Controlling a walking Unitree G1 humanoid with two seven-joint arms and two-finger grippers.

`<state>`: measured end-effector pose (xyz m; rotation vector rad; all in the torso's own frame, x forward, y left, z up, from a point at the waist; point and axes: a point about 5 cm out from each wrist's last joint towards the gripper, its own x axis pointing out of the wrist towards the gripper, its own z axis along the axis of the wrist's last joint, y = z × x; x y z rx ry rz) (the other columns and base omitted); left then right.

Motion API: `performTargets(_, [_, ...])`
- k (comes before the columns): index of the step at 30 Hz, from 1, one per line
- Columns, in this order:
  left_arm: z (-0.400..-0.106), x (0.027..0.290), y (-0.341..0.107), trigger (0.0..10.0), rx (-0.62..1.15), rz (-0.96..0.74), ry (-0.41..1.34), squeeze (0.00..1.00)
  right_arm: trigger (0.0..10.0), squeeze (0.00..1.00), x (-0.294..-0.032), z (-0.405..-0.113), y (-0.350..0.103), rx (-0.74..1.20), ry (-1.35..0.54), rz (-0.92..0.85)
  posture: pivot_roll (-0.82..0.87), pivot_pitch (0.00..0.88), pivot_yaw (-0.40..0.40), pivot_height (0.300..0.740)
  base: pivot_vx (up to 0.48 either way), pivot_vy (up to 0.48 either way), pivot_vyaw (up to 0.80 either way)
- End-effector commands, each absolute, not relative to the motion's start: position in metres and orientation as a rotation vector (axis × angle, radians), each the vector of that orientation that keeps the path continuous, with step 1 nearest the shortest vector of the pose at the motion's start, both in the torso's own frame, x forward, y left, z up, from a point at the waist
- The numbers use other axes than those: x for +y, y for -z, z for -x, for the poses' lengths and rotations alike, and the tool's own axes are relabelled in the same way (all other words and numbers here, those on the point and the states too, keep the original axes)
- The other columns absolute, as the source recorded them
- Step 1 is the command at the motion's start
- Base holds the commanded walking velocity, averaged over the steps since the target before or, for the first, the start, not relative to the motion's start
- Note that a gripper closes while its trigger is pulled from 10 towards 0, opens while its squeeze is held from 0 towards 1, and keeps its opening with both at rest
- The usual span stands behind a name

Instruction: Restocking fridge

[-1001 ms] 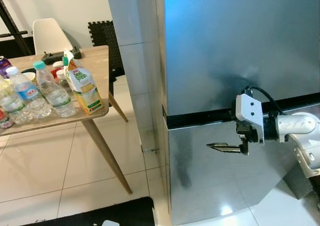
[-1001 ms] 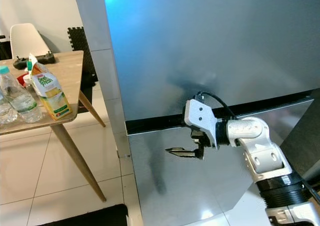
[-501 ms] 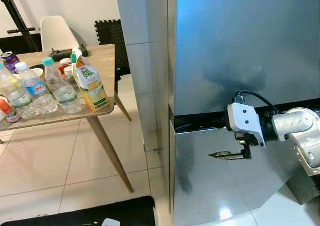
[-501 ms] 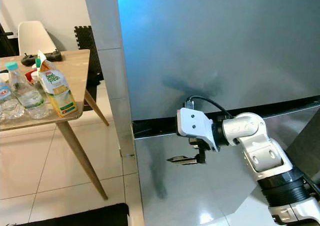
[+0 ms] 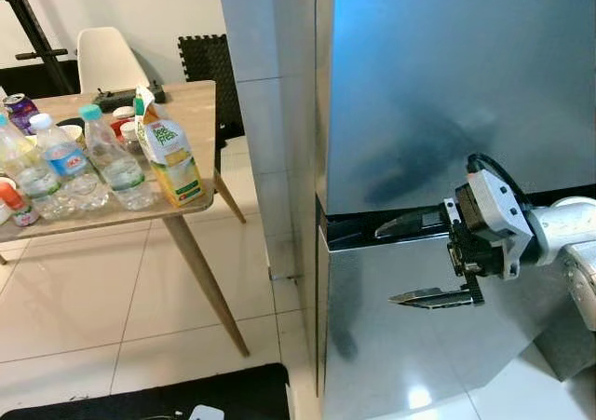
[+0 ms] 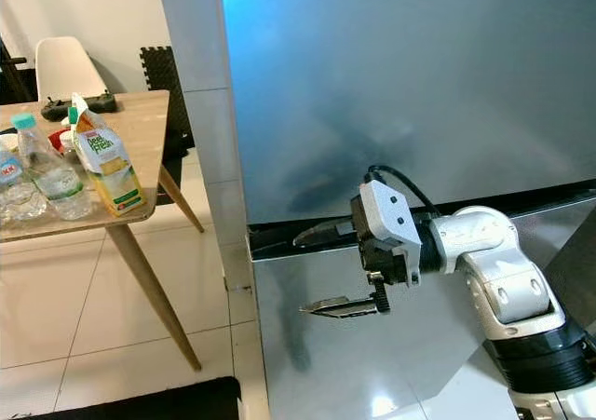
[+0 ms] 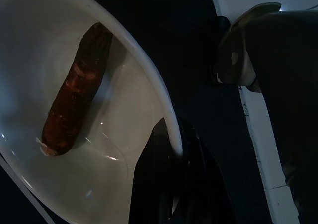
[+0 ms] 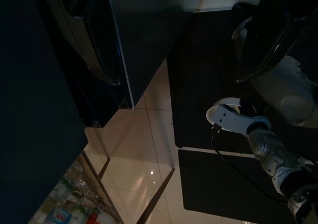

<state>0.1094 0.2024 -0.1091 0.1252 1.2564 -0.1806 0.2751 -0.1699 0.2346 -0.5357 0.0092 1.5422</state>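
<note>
A: Nearest us, the right gripper (image 6: 328,269) is spread wide in front of the fridge (image 5: 447,94). One black finger reaches into the dark seam (image 5: 354,226) between the upper and lower doors, and the other hangs below it against the lower door (image 5: 391,345).

B: And the left one?

A: The left gripper (image 7: 171,184) is pinched narrow on the rim of a white plate (image 7: 59,184) carrying a reddish-brown sausage (image 7: 74,105). The sausage lies flat, its long axis running across the plate toward the rim, away from the gripper.

B: What could go wrong?

A: My guess is that the upper finger has only a shallow hold in the seam. If it pulls at an angle it may slip out and the door stays closed. Turning the body to pull could also tilt the plate, and the sausage would roll along its side to the edge.

B: Where's the rest of the stock?

A: Farther back, left of the fridge, on the wooden counter (image 5: 191,127). An upright juice carton (image 5: 168,155) stands at its near right corner with its spout toward the far wall. Water bottles (image 5: 88,159) stand upright just beside it along the near edge. A white chair (image 5: 102,57) sits beyond the far edge.
</note>
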Motion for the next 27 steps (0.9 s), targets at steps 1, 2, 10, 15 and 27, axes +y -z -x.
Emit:
performTargets(1, [-0.095, 0.180, 0.115, 10.0, 1.303, -0.065, 0.254, 0.00, 10.0, 0.00, -0.171, -0.274, -0.233, 0.028, -1.542, 0.549, -0.08, 0.000, -0.012, 0.740, 0.000, 0.000, 0.00])
performTargets(2, [-0.095, 0.180, 0.115, 10.0, 1.304, -0.064, 0.255, 0.00, 10.0, 0.00, -0.172, -0.275, -0.232, 0.034, -1.529, 0.552, -0.08, 0.000, -0.012, 0.740, 0.000, 0.000, 0.00])
performTargets(10, [-0.094, 0.179, 0.116, 10.0, 1.305, -0.064, 0.255, 0.00, 10.0, 0.00, -0.174, -0.290, -0.223, 0.086, -1.395, 0.642, -0.08, 0.000, -0.011, 0.740, 0.000, 0.000, 0.00])
performTargets(15, [-0.094, 0.179, 0.116, 10.0, 1.305, -0.062, 0.253, 0.00, 10.0, 0.00, -0.177, -0.294, -0.222, 0.114, -1.360, 0.670, -0.08, 0.000, -0.012, 0.740, 0.000, 0.000, 0.00])
performTargets(27, [-0.093, 0.179, 0.116, 10.0, 1.310, -0.058, 0.253, 0.00, 10.0, 0.00, -0.181, -0.279, -0.216, 0.206, -1.463, 0.724, -0.08, 0.000, -0.012, 0.740, 0.000, 0.000, 0.00])
